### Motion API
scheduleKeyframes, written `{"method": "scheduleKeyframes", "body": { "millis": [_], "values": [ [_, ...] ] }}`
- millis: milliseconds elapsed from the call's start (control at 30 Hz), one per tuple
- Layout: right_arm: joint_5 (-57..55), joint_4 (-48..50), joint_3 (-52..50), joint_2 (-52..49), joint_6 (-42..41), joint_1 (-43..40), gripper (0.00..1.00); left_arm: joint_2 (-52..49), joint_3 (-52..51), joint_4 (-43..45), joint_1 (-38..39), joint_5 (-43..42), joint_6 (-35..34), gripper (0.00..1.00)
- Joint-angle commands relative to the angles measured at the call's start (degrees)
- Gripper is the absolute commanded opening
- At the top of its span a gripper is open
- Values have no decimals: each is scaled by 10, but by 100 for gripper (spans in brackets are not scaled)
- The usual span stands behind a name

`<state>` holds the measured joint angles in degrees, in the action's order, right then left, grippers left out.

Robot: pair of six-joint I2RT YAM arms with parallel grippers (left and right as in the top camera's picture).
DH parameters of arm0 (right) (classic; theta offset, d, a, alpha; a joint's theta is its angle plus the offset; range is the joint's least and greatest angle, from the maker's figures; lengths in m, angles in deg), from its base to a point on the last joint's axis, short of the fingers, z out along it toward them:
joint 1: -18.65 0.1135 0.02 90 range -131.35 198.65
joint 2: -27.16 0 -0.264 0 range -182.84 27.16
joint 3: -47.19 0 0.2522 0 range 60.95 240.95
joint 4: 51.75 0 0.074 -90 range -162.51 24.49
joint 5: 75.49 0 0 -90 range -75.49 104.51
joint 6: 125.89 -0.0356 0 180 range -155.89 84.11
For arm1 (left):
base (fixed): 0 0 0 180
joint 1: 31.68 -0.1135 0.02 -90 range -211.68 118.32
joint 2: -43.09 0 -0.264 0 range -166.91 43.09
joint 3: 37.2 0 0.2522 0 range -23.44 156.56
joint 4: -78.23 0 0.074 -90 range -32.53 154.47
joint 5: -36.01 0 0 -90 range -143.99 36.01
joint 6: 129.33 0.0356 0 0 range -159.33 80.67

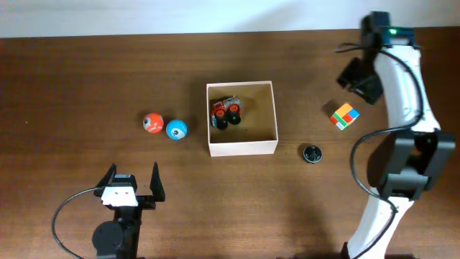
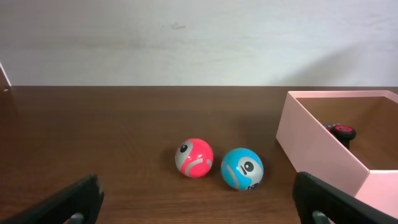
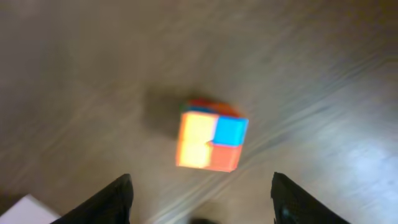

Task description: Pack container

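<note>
The container [image 1: 242, 147], a square cream-walled box with a tan inside, stands mid-table with a red and black toy vehicle [image 1: 226, 113] in it. Left of it lie an orange ball [image 1: 152, 123] and a blue ball [image 1: 176, 129]. My left gripper [image 1: 133, 181] is open near the front edge. In the left wrist view the two balls [image 2: 194, 157] [image 2: 242, 168] lie ahead of its fingers and the container [image 2: 317, 146] stands at the right. My right gripper [image 1: 361, 80] hovers open at the back right, above a multicoloured cube [image 3: 211, 142], nothing between its fingers [image 3: 106, 202]. That view is blurred.
A small black round object [image 1: 311, 153] lies right of the container's front corner. The cube [image 1: 344, 116] sits between the container and the right arm's white links [image 1: 402, 144]. A pale wall runs along the table's far edge.
</note>
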<state>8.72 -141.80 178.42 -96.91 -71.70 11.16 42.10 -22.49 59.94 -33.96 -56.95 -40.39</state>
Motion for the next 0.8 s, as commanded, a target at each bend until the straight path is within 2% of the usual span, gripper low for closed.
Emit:
{"method": "scheduleKeyframes", "body": {
  "millis": [0,367,667,767],
  "values": [
    [15,9,-39,-2,24,5,68,2,-4,0,-2,4,7,99],
    [56,148,-180,-2,24,7,70,2,-4,0,-2,4,7,99],
    [51,179,-193,-2,24,6,70,2,-4,0,-2,4,7,99],
    [51,182,-193,-2,24,7,65,2,-4,0,-2,4,7,99]
  ]
}}
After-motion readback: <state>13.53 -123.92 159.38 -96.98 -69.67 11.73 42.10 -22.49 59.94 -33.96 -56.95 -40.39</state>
